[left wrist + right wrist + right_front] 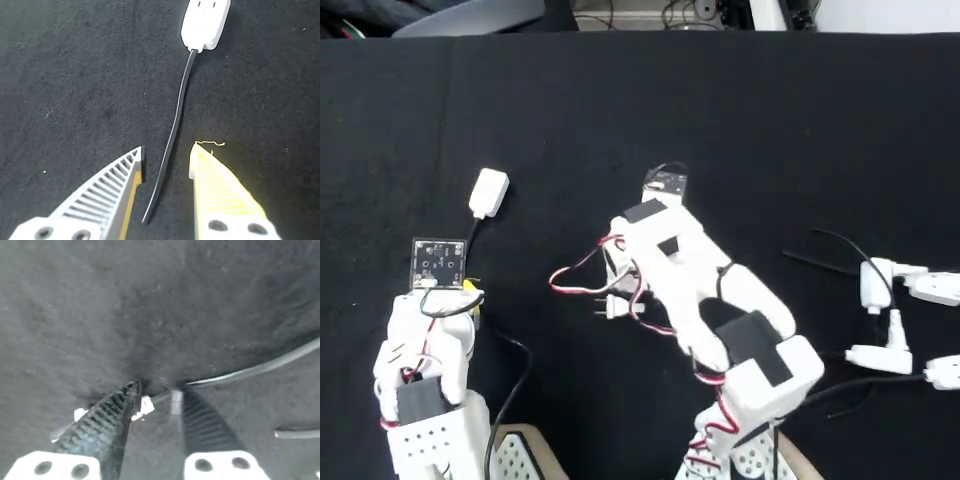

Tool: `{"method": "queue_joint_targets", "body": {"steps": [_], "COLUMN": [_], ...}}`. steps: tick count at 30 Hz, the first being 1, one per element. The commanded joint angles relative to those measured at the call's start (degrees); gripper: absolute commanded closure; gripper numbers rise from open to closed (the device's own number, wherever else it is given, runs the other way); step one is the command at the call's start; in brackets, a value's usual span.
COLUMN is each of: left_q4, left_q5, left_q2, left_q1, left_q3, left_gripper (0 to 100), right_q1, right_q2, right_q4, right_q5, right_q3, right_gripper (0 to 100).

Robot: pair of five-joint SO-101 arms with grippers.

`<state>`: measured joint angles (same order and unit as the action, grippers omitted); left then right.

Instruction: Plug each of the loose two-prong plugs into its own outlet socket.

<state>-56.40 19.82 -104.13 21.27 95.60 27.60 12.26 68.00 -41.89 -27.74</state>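
Observation:
A white outlet socket (488,192) lies at the left of the black table, its black cable (473,238) trailing toward my left arm. In the left wrist view the socket (205,20) lies ahead, and its cable (172,135) runs between the fingers of my open left gripper (166,150). The left gripper (458,290) sits just short of the socket. At mid table my right gripper (615,298) is shut on a white two-prong plug (608,307), prongs pointing left. The right wrist view shows white plug parts (146,406) between the dark fingers of the right gripper (156,390), with a black cable (250,371) leading away.
Several white plugs and sockets with black cables lie at the right edge (877,284), (880,355), (935,287). Red and white wires (575,280) loop off the right arm. The far third of the table is bare black cloth (770,120).

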Motion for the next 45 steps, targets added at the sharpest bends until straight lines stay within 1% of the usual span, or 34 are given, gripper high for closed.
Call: {"method": "queue_joint_targets", "body": {"steps": [1,6,11,13,15,17,20,22,25,27,30,33,34,38,42,45], "left_q4": [1.23,1.23,1.23,1.23,1.23,1.23,1.23,1.23,1.23,1.23,1.23,1.23,1.23,1.23,1.23,1.23], "left_q5": [0.35,0.35,0.44,0.44,0.44,0.44,0.44,0.44,0.44,0.44,0.44,0.44,0.44,0.44,0.44,0.44], "left_q2": [-0.26,-0.26,-0.26,-0.26,-0.26,-0.26,-0.26,-0.26,-0.26,-0.26,-0.26,-0.26,-0.26,-0.26,-0.26,-0.26], "left_q1": [0.57,0.57,0.57,0.57,0.57,0.57,0.57,0.57,0.57,0.57,0.57,0.57,0.57,0.57,0.57,0.57], "left_q3": [0.04,0.13,0.13,0.13,0.13,0.13,0.13,0.13,0.13,0.13,0.13,0.13,0.13,0.13,0.22,0.22], "left_gripper": [84,84,84,84,84,84,84,84,84,84,84,84,84,84,84,84], "right_q1": [0.18,-0.09,-4.13,-5.71,-6.86,-7.47,-7.56,-7.56,-7.38,-7.47,-7.82,-8.0,-8.0,-7.82,-8.09,-9.14], "right_q2": [1.45,1.27,1.45,1.45,1.54,1.71,3.82,6.81,12.18,15.34,18.77,20.53,20.53,20.53,20.62,20.7], "right_q4": [5.19,16.0,26.11,28.13,28.04,26.99,23.47,21.19,18.29,16.53,14.86,15.03,15.03,17.05,25.05,31.38], "right_q5": [0.09,5.01,6.24,8.53,9.76,9.23,5.98,3.34,1.67,1.58,1.58,1.76,2.02,2.37,9.23,11.6], "right_q3": [2.51,10.07,19.3,20.62,20.44,20.09,19.74,19.56,19.74,19.74,20.88,23.08,23.78,25.98,30.99,36.44], "right_gripper": [97.8,98.7,98.7,98.7,98.7,98.7,97.9,93.2,83.8,81.7,85.8,96.6,98.8,98.6,98.6,98.6]}}
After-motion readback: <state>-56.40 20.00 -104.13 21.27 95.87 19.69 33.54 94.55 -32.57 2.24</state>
